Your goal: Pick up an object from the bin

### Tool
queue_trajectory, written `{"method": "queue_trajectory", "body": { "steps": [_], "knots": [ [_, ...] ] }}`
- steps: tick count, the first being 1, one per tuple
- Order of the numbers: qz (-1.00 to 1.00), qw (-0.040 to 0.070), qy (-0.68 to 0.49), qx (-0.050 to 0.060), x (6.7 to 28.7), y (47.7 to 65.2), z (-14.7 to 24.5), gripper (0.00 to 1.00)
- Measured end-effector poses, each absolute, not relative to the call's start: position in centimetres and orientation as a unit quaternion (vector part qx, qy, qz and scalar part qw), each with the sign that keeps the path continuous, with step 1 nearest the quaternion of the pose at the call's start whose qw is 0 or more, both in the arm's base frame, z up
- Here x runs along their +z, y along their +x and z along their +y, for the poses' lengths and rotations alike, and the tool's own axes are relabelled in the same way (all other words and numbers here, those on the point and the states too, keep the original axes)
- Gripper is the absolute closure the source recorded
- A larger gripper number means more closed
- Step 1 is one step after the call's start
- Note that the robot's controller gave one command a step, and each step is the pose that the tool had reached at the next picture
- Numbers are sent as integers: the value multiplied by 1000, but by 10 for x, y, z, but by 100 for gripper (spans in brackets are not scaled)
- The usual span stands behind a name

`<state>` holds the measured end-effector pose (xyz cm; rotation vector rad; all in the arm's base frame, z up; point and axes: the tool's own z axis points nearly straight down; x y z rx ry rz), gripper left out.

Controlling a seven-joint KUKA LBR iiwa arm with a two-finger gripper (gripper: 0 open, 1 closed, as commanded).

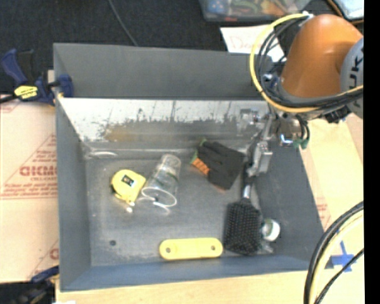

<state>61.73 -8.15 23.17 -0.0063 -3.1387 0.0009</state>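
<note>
Hand low in the bin's right half, beside a black block.

The hand point(254, 164) hung under the arm's orange cover point(320, 56) near the far wall of the grey bin point(73, 195), on its right side. Whether it was spread or pressed together could not be told, and nothing showed in its hold. The black block point(220, 164), with a small orange part at its left end, lay on the bin floor just left of the hand; whether the two touched was unclear. Nearer the front lay a black brush point(242, 228), with a small silver round piece point(270, 230) at its right edge. A clear plastic cup point(162, 180) lay on its side in the middle, touching a yellow tape measure point(127, 185) to its left. A flat yellow oblong piece point(190, 249) lay by the front wall.
</note>
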Motion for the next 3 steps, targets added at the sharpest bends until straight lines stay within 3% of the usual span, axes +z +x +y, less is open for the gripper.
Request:
{"method": "queue_trajectory", "body": {
  "steps": [1, 2, 3],
  "knots": [
    [-1000, -2, -1, 1, 237, 618, -81, 0],
    [-996, -4, -90, 0, 86, 650, -86, 0],
    [-998, -3, -61, 2, 72, 649, -91, 0]
  ]
}}
